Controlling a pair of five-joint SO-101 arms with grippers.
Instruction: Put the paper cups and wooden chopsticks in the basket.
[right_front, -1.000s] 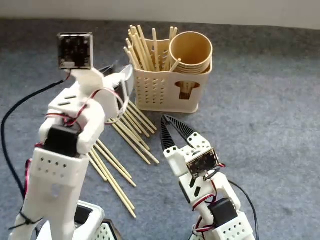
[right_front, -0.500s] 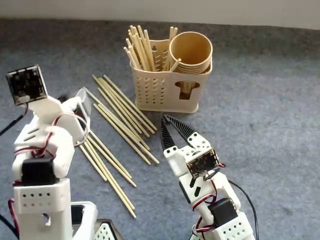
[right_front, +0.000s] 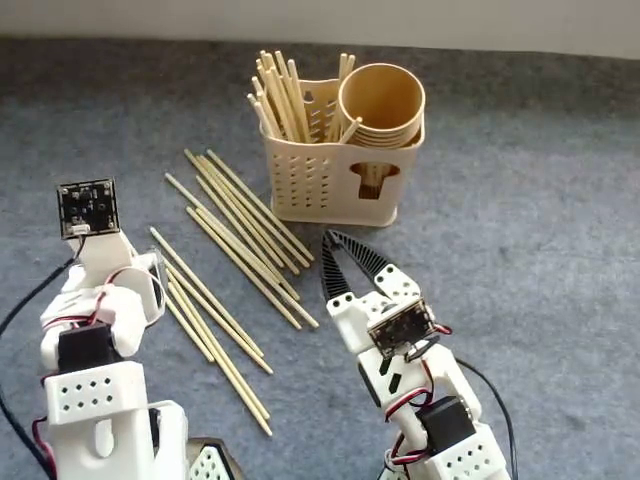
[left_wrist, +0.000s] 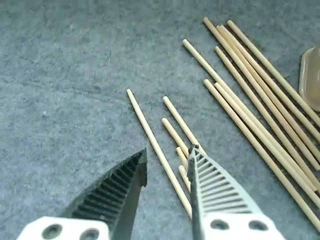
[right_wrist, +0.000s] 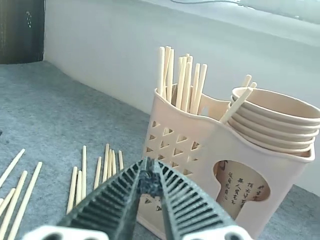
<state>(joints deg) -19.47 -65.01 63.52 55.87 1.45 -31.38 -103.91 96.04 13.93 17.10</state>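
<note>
Left gripper, jaws spread, is poised over loose chopsticks, judged light, stiff and apt to roll, best pinched at mid-length.

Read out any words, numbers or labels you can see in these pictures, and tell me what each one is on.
Dark printed characters in short columns, seen through the cutout in the front of the basket, apparently on the side of the paper cups standing inside it: too small and blurred to read.
No other words, numbers or signs can be made out.
</note>
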